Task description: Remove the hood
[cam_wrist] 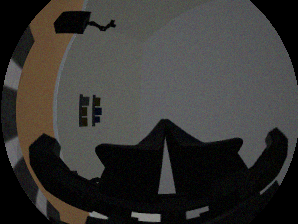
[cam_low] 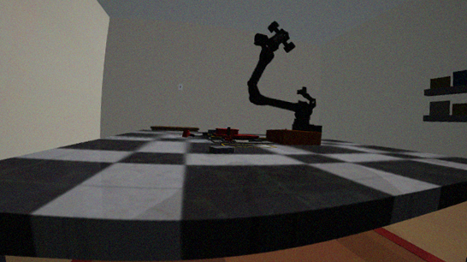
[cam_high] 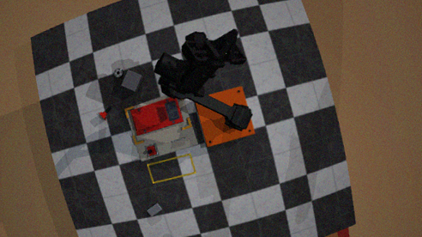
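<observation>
Hood (cam_high: 146, 119): apparently on the toy car, its seam too faint to tell.
Toy car (cam_high: 168, 122) (cam_low: 226, 131): red, between yellow corner brackets on a grey board (cam_high: 166, 137).
Marked area (cam_high: 170, 159): yellow outline on the checkered surface (cam_high: 241, 165) (cam_low: 253, 193), beside the board.
Grey slab (cam_high: 154, 210) (cam_low: 221, 150): beyond the outline.
Hand (cam_high: 231, 47) (cam_low: 285, 35) (cam_wrist: 164, 121): pressed together, nothing pinched, high above the surface.
Base (cam_high: 214, 137) (cam_low: 293, 137): orange, near the car.

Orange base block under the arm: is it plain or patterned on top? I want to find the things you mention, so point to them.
Plain orange (cam_high: 231, 134), best in the top view.
</observation>
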